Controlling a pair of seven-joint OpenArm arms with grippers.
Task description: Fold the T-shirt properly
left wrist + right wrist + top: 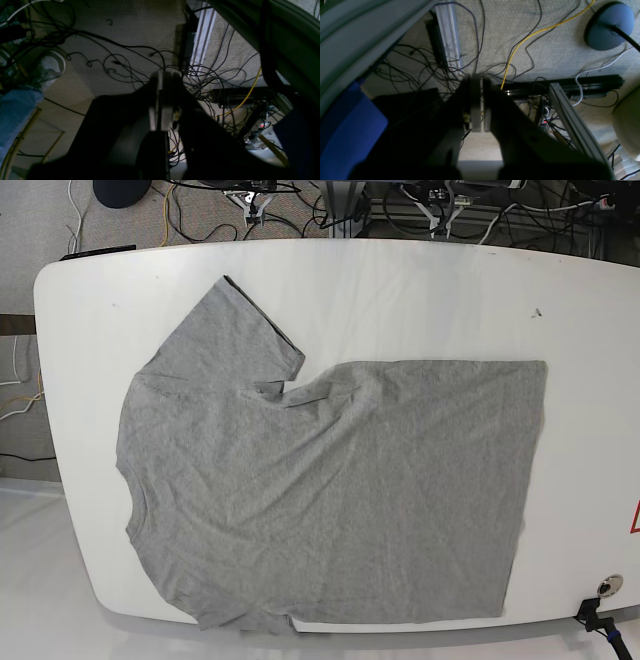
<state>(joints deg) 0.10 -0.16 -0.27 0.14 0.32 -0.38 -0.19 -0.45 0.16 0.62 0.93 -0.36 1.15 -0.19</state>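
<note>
Left wrist view: left gripper (160, 100) clenched on nothing, pointed at carpet and tangled cables (130, 65); parked off the table, presumably to keep the worktop unobstructed.

Right wrist view: right gripper (480, 105) likewise pressed closed and empty, over floor with yellow cable (520, 42).

Base view: T-shirt (340, 490) spread flat on white table (420, 300), collar toward view's left, hem toward right, upper sleeve splayed out, lower sleeve at near edge. Unfolded; laid open for a first fold.
</note>
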